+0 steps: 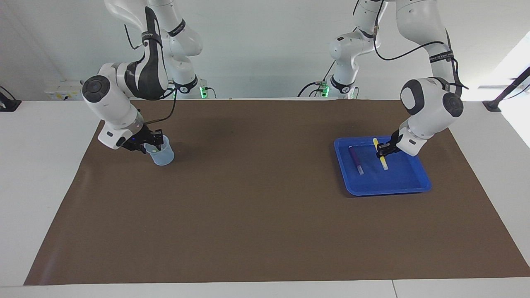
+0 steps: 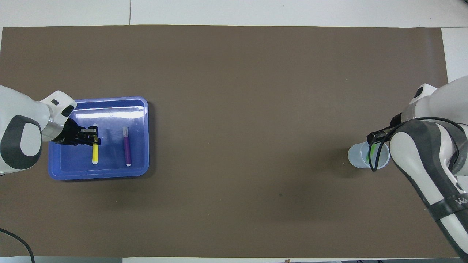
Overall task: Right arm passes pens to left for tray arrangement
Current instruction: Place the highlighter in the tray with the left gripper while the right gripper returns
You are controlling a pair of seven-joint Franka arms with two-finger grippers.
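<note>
Across the white table lies a brown mat that covers nearly all of it, and everything else sits on that mat.

The blue tray rests toward the left arm's end of the table. The purple pen lies flat inside it and the yellow pen is held above it, side by side and apart, each running lengthwise from the robots' side toward the table's open edge. The purple pen is the one closer to the table's middle; the yellow pen is beside it, closer to the left arm.

The left gripper is above the tray, its fingers pressed together on the yellow pen near its middle. In the overhead view the pen's body extends out from under the black fingers, and its pale tip hangs above the tray floor.

Toward the right arm's end of the table stands a small translucent cup, upright. The green pen stands in it, showing only as a green streak through the wall from above. The right gripper is at the cup's mouth, reaching into it around the green pen; its fingers are spread.
</note>
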